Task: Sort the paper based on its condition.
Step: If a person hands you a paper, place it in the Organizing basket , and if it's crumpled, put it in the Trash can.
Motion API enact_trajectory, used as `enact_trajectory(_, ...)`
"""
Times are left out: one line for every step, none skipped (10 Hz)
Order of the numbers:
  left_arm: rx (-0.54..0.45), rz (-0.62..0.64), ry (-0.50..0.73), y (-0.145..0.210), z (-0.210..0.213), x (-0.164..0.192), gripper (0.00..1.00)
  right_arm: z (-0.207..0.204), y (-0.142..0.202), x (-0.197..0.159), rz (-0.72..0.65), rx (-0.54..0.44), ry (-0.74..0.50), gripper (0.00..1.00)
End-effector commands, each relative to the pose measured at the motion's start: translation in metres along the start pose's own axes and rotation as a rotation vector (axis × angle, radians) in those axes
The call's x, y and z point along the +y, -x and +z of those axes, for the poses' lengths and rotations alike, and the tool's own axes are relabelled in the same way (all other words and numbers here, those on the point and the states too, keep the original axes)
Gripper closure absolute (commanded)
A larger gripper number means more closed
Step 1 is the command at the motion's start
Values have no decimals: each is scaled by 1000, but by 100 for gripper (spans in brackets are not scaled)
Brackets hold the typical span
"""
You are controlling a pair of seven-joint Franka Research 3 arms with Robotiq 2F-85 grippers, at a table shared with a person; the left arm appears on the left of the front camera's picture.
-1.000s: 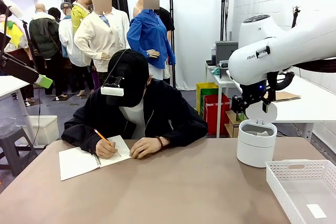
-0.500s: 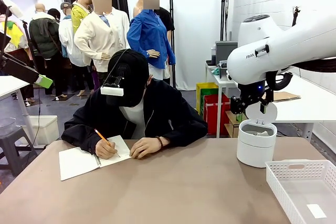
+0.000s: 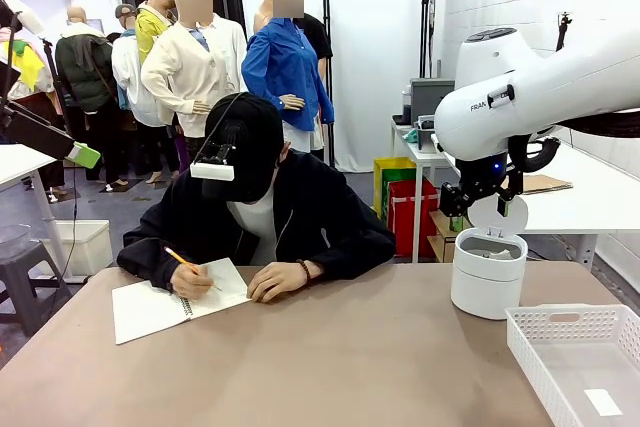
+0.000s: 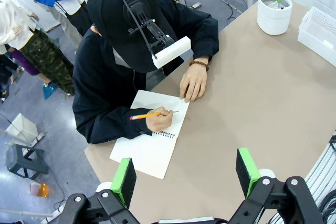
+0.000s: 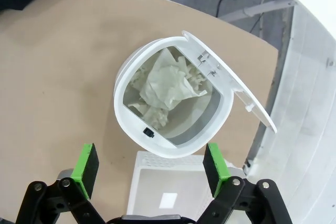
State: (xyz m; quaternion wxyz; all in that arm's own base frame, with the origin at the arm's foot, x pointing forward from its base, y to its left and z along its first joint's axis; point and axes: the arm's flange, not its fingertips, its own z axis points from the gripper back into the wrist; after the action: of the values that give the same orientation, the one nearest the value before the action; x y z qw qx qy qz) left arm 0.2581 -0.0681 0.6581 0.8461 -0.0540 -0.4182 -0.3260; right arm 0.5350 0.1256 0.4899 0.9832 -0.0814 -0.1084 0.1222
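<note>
My right fingers (image 5: 86, 163), apart and empty, have barely shifted above the open bin (image 5: 125, 74). The paper (image 5: 168, 85) lies crumpled inside it, so I judge this piece sorted. My left fingers (image 4: 124, 181), also apart, hang far from the bin.

— What are you counting?
— One white round plastic bin (image 3: 487, 277), one white perforated plastic tray (image 3: 600, 321), one white spiral-bound notebook (image 3: 145, 309), one yellow pencil (image 3: 178, 258), one flat white slip (image 3: 602, 402).
— And crumpled white paper (image 5: 168, 85)?
— It's lying bunched in the bin; wads uncountable.
</note>
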Motion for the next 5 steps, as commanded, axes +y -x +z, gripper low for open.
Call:
enact_trajectory(0,2,-2,0,0,1,0,0,-2,2,-16,-4,21,0)
enact_trajectory(0,2,-2,0,0,1,0,0,-2,2,-16,-4,21,0)
enact_trajectory(0,2,-2,0,0,1,0,0,0,0,0,0,0,0)
enact_trajectory(0,2,-2,0,0,1,0,16,23,13,65,-18,-52,0)
enact_trajectory(0,2,-2,0,0,1,0,29,36,30,136,-55,-117,0)
